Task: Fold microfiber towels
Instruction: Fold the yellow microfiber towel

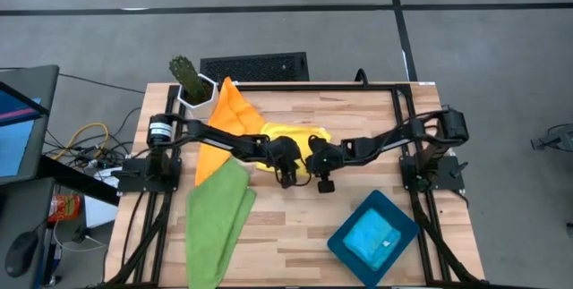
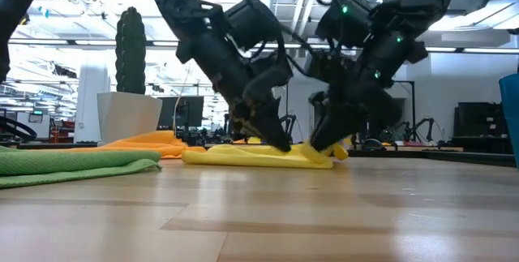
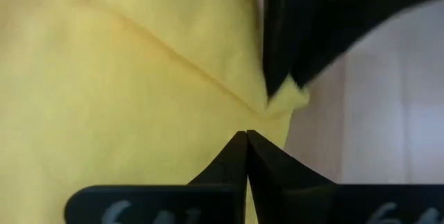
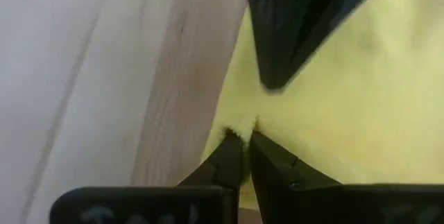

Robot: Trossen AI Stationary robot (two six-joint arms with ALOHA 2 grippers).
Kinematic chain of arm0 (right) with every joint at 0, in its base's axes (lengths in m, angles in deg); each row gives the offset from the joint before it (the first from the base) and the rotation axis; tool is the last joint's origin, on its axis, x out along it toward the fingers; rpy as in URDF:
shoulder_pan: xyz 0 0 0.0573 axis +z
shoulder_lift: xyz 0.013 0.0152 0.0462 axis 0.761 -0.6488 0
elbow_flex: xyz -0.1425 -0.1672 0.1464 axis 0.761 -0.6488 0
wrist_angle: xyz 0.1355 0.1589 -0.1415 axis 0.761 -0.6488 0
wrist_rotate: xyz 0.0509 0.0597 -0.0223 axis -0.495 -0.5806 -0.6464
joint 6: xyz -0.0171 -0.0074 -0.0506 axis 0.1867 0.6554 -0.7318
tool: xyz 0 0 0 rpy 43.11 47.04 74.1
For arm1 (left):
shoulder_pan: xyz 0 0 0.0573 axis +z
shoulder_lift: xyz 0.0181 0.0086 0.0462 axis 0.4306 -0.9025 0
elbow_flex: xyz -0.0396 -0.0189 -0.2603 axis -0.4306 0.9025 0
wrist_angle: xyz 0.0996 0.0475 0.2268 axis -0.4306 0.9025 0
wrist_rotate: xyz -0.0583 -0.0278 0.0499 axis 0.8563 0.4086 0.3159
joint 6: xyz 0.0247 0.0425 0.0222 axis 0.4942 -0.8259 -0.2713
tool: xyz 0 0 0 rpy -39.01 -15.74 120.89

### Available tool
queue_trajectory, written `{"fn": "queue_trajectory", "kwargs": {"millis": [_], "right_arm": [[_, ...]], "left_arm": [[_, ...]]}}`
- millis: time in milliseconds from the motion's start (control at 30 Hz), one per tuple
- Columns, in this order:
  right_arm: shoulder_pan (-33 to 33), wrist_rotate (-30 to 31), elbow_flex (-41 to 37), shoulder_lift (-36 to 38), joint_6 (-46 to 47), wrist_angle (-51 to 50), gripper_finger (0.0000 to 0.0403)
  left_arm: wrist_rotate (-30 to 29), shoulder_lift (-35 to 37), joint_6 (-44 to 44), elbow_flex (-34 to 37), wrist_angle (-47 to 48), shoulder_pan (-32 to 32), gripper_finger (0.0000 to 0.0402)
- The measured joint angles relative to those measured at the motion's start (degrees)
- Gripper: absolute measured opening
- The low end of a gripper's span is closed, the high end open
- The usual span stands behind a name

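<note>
The yellow towel (image 1: 288, 137) lies in the middle of the table, flat on the wood in the low view (image 2: 243, 156). Both grippers come down on it side by side, slanting toward each other. My left gripper (image 3: 246, 135) is shut, its tips right at the yellow cloth (image 3: 104, 99). My right gripper (image 4: 241, 135) is shut on the towel's edge. The orange towel (image 1: 235, 108) lies spread at the far left, one end under the yellow one. The green towel (image 1: 219, 219) lies at the near left. The light blue towel (image 1: 374, 238) rests folded in a tray. My left gripper's shut fingertips (image 2: 283, 143) stand at the top of the yellow towel near its right end, slanting down from the table's left; whether they touch the cloth I cannot tell. My right gripper pinches a small tuft of the yellow towel's edge (image 4: 234, 125) at its fingertips, slanting down from the table's right. One layer or several, I cannot tell. The rest of the towel (image 4: 361, 113) lies on the table.
A dark teal tray (image 1: 340, 240) sits at the near right. A white pot with a cactus (image 1: 191, 83) stands at the far left corner. Bare wood (image 1: 295, 226) lies between the green towel and the tray. Black frame rails (image 1: 398, 110) run along the sides.
</note>
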Motion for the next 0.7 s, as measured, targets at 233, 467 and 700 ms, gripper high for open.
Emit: {"fn": "queue_trajectory", "kwargs": {"millis": [233,467,700], "right_arm": [[0.0,0.3,0.8,-2.2,0.4,-0.1,0.0055],[0.0,0.1,0.9,-1.6,1.5,-0.5,0.0059],[-0.8,0.0,1.0,0.6,1.1,-0.2,0.0118]], "left_arm": [[0.6,-2.0,0.5,0.0,0.2,0.0,0.0000],[0.6,-0.4,0.5,0.2,1.5,0.3,0.0000],[-0.8,2.8,0.6,0.2,3.2,0.4,0.0000]]}}
